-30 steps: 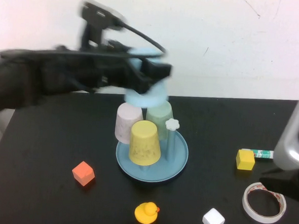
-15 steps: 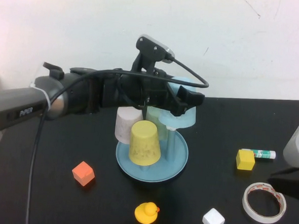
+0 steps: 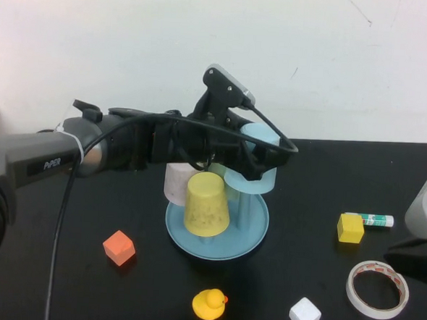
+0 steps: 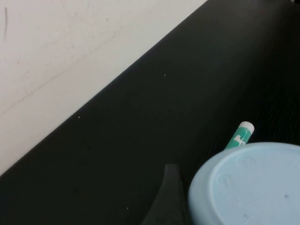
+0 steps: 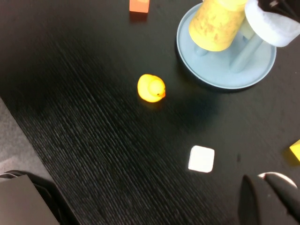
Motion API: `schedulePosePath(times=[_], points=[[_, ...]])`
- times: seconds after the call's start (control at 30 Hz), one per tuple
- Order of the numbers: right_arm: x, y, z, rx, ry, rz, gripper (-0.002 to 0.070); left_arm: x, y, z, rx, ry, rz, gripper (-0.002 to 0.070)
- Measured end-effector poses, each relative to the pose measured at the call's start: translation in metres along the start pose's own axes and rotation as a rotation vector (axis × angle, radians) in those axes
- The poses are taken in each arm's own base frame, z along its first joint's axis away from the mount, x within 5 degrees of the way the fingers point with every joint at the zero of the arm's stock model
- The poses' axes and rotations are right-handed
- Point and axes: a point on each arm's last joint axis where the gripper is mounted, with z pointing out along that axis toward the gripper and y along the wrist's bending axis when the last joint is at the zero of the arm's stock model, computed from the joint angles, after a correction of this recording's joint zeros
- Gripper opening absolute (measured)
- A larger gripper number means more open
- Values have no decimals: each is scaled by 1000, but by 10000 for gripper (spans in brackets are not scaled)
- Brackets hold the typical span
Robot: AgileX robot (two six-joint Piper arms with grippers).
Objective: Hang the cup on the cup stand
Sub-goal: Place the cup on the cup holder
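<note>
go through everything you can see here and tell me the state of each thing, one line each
sky-blue cup: upside down over a stand peg, in the left gripper
left gripper: closed on that cup
right gripper: shut, empty, high above the table
yellow cup: inverted on a peg
cup stand: upright
tape roll: lying flat

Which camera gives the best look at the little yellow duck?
The right wrist view: the duck lies unobstructed on the black table. The high view also shows it whole, only smaller, near the front edge. The left wrist view misses it entirely.
</note>
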Motion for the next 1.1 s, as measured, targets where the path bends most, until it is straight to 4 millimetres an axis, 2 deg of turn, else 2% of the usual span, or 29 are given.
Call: schedulePosePath(times=[0.67, 0.8, 0.93, 1.1], points=[[0, 0, 0, 5, 1, -4, 0, 34, 9, 21, 13, 61, 44, 564], [0, -1, 0, 8, 2, -7, 0, 34, 9, 21, 13, 60, 71, 568], [0, -3, 0, 32, 0, -24, 0, 31, 9, 21, 13, 55, 103, 663], [1, -6, 0, 66, 12, -56, 0, 11, 5, 11, 1, 17, 170, 683]])
